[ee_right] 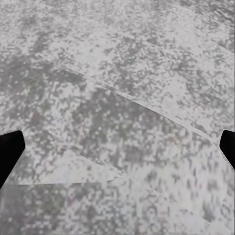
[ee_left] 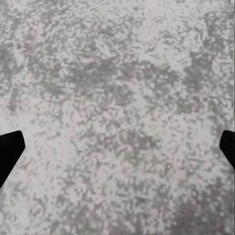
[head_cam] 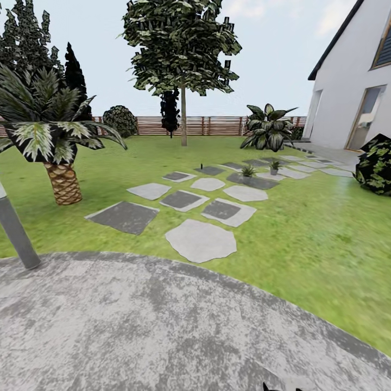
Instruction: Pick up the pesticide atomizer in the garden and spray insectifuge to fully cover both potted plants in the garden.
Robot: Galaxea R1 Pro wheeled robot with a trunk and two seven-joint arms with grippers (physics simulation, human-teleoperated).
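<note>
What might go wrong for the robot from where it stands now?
The spray bottle is a tiny dark speck far off across the stepping stones, easy to lose sight of or knock over when reaching. The two potted plants stand close together on the stones, so rolling up carelessly might bump them. The grey post stands near the paving edge on the robot's left and might get clipped in a turn.
</note>
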